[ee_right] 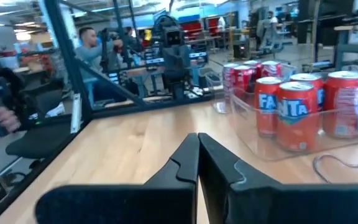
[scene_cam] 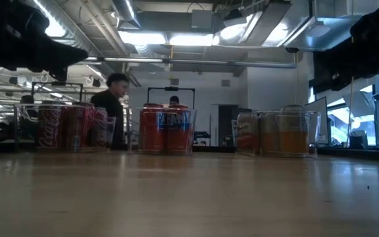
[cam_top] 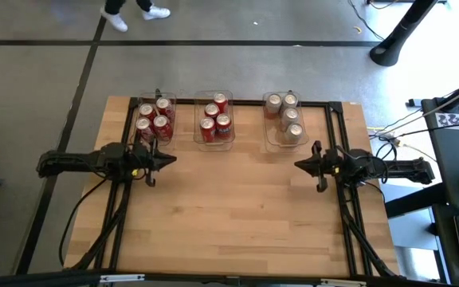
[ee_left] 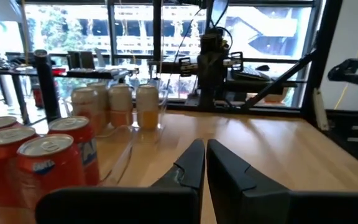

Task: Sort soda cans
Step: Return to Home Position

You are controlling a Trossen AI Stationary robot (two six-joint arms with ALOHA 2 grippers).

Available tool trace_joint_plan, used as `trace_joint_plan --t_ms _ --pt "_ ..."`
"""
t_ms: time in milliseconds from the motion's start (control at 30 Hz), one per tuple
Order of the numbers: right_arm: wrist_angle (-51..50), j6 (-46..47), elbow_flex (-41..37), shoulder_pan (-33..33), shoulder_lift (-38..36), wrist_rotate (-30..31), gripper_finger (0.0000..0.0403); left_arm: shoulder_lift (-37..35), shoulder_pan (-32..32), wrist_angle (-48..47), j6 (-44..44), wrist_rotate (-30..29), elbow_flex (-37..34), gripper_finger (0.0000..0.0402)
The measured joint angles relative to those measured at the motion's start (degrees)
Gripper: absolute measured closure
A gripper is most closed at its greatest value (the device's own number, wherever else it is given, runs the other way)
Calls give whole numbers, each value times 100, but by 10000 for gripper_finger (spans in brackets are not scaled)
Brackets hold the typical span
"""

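The soda cans (cam_top: 216, 118) sit in three clear bins (cam_top: 215, 147) at the far edge of the table (cam_top: 237, 215), the left gripper (cam_top: 170, 159) and right gripper (cam_top: 297, 165) hovering short of them, both with jaws closed on nothing

Three bins (scene_cam: 135, 135) on table (scene_cam: 189, 191), soda cans (scene_cam: 153, 131) inside; person (scene_cam: 114, 99) behind.

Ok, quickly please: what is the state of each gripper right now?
Left gripper: closed, holding nothing, over the left side of the table.
Right gripper: closed, holding nothing, over the right side.
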Motion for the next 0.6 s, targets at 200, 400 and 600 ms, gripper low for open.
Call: trace_joint_plan --t_ms 200,400,600 --pt "-61 -108 0 0 68 -200 393 71 5 12 118 -21 0 391" --pt "-65 -108 0 0 73 -186 393 74 5 6 148 -23 0 391" --pt "-29 -108 -2 0 73 -185 393 73 5 6 112 -23 0 391"
